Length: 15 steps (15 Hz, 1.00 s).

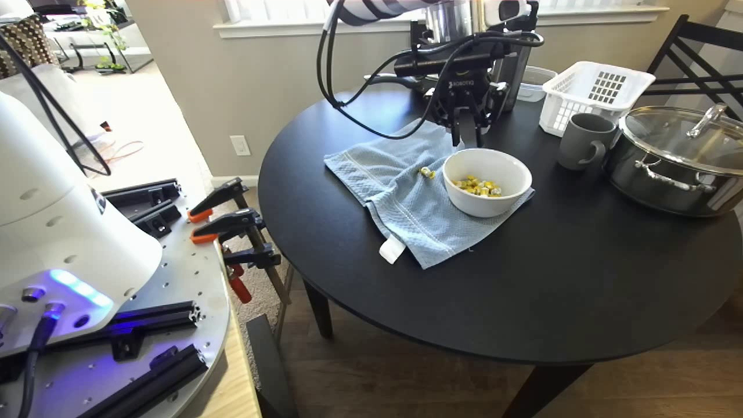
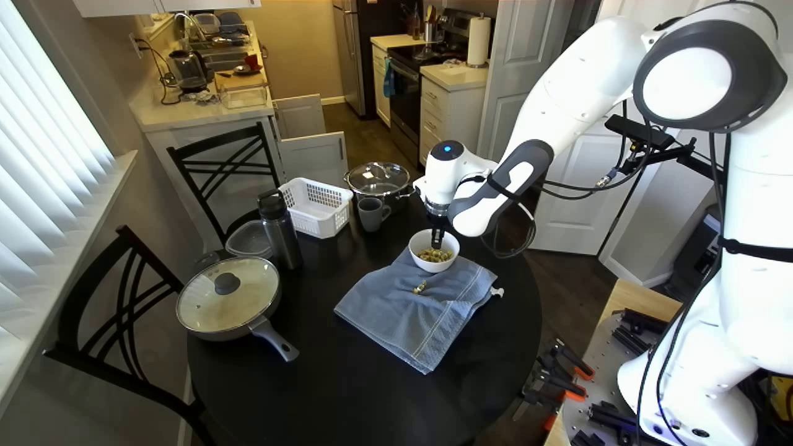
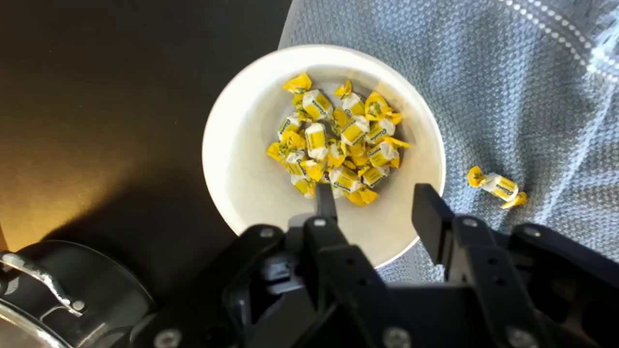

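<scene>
A white bowl [image 1: 514,181] stands on a folded blue towel [image 1: 400,197] and holds several candies in yellow and white wrappers [image 3: 338,145]. One loose candy [image 3: 498,187] lies on the towel beside the bowl; it shows in both exterior views [image 1: 428,172] [image 2: 420,287]. My gripper [image 3: 375,195] is open, with nothing between its fingers. It hangs over the bowl, fingers pointing down, and its fingertips [image 1: 467,141] are near the rim in an exterior view. In the wrist view one fingertip overlaps the lower edge of the candy pile; contact cannot be told.
On the round black table [image 1: 580,273] stand a grey mug [image 1: 587,141], a lidded pot [image 1: 662,186], a white basket [image 1: 580,98], a plastic container [image 2: 249,238], a steel bottle [image 2: 284,238] and a lidded pan [image 2: 228,300]. Black chairs [image 2: 124,322] stand by the table.
</scene>
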Each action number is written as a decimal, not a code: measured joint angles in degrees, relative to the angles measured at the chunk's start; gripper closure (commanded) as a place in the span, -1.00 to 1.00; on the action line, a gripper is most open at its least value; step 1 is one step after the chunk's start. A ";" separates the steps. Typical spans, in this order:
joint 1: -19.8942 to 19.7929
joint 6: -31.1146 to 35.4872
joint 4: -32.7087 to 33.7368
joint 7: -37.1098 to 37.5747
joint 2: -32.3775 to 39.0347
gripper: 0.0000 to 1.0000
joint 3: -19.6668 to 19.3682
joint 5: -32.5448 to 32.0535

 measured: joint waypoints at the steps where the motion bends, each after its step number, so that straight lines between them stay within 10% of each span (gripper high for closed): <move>1: -0.21 0.64 -0.23 -0.27 0.02 -0.66 0.76 0.26; 5: -1.62 1.51 -1.07 -4.76 0.29 -1.00 5.99 3.49; 15: -10.36 3.08 -0.75 -35.01 5.78 -1.00 17.50 5.82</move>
